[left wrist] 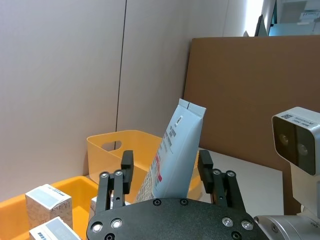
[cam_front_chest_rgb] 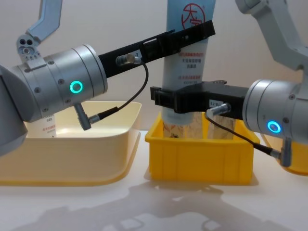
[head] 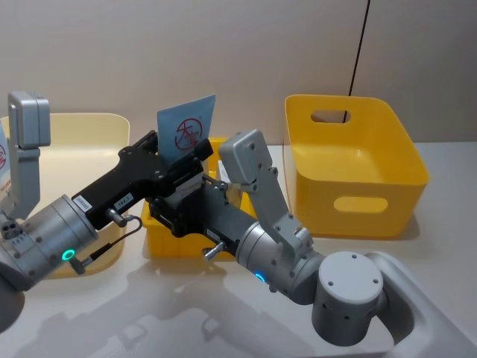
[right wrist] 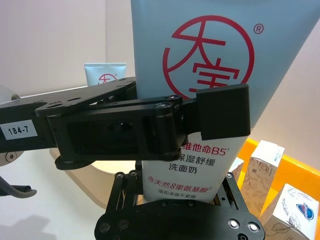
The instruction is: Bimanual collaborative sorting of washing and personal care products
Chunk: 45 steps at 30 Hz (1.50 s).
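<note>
Light-blue tube (cam_front_chest_rgb: 186, 53) upright — crimped end up, right gripper (cam_front_chest_rgb: 185, 100) clamping low

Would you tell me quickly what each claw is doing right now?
Left claw: open, straddling the light-blue tube.
Right claw: closed on the tube's lower part.

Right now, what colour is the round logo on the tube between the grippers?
Red logo on the light-blue tube; clearest in the right wrist view.

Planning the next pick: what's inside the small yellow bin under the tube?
Marbled white cartons stand in the small yellow bin. The tube, the left end effector and the right end effector cover its middle, so the floor and full count are hidden.
</note>
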{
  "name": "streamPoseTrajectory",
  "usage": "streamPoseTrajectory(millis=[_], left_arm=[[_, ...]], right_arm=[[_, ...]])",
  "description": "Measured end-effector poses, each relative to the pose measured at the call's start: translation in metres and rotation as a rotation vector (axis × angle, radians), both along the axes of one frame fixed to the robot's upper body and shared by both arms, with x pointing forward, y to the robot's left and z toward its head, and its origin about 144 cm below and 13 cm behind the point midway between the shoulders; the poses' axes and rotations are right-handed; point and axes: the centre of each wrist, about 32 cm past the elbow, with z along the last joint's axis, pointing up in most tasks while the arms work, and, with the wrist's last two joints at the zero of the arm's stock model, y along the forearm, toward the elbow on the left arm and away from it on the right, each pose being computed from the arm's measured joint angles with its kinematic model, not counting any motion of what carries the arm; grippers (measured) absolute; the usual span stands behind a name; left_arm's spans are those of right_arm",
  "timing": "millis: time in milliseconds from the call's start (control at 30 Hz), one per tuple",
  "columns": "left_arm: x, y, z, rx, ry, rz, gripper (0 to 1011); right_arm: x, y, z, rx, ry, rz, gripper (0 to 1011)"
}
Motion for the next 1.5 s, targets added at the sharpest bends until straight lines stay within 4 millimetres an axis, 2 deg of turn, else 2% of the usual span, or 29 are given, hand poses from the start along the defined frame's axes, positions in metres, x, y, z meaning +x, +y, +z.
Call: streamPoseTrajectory(millis=[233,300,700,1067,1500], left_arm=[[0.0,0.0,0.0,0.0,0.0,0.001,968],[0.0,0.0,0.0,0.0,0.0,0.001,999],[0.0,0.0,0.0,-0.001,0.0,0.002,1003],[0.0,0.0,0.0,0.0,0.0,0.002,1003],[0.0,0.0,0.0,0.0,0.0,0.002,1003]], right_arm=[[0.0,0.0,0.0,0.0,-0.001,-0.001,586],[0.0,-0.001,0.0,0.0,-0.002,-0.005,586],[-0.006,-0.017,0.003,0.003,-0.027,-0.087,586],[-0.014,-0.047,0.008,-0.008,-0.063,-0.237,586],[-0.002,-0.075,0.015,-0.023,-0.153,-0.382,586]])
